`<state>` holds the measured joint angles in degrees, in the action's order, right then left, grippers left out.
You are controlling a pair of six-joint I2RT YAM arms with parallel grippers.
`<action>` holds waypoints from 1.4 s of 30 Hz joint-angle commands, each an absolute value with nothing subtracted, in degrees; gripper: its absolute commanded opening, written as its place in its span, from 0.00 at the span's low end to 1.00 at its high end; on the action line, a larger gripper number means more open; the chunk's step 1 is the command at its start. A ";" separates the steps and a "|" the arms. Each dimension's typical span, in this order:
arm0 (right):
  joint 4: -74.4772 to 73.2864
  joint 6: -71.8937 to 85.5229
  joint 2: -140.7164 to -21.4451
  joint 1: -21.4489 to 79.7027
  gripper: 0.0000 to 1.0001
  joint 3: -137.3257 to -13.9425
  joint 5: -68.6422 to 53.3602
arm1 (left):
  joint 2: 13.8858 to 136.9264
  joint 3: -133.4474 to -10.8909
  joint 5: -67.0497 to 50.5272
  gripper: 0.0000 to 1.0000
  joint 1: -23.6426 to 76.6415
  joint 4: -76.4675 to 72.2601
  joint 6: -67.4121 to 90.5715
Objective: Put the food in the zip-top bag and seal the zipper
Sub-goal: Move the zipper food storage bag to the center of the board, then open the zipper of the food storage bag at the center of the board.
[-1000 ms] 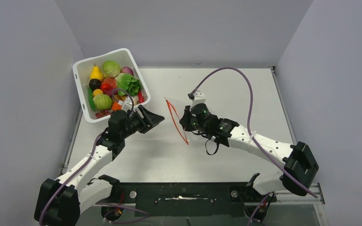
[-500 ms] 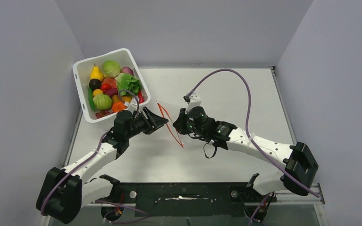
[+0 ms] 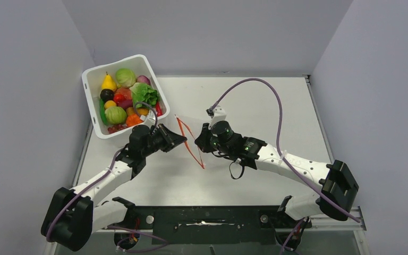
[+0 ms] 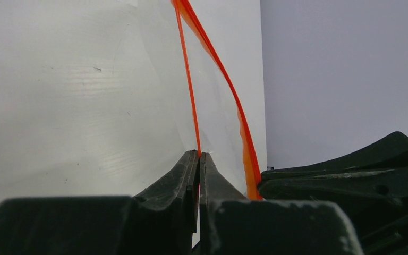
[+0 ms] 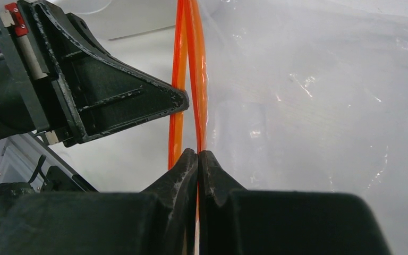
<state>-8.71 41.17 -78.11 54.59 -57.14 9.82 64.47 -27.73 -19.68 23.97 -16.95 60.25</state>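
The clear, soft plastic zip-top bag (image 5: 308, 106) is held over the white bench (image 3: 255, 101) between the two arms, with its thin red-orange zipper strip (image 5: 199, 79) parted. The left fingers (image 4: 178, 178) pinch one lip and the right fingers (image 5: 220, 183) pinch the other. The colourful toy food (image 3: 125, 98) sits in the white rectangular tub (image 3: 91, 79).

No legible text, no labels, brands, numbers, signs

Wrist cameras: close to the zipper (image 5: 198, 79), facing it from opposite sides. Top camera: above and behind the arm bases (image 3: 69, 223), looking down, far from the zipper. All three share it.
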 commanded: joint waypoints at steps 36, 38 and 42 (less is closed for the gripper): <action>-35.12 36.60 -91.23 63.29 0.34 -81.74 40.10 | 57.92 -30.59 -18.59 0.00 25.22 -15.23 58.89; -36.24 36.08 -90.96 63.44 0.33 -82.53 42.62 | 57.94 -31.11 -18.50 0.00 25.24 -14.30 58.40; -36.30 34.04 -90.27 63.36 0.32 -83.25 44.91 | 57.97 -31.93 -18.44 0.00 25.31 -13.32 58.03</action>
<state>-35.40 36.36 -92.16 63.09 -80.20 37.56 59.31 -28.42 -18.63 25.06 -13.06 59.40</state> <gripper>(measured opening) 0.332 0.014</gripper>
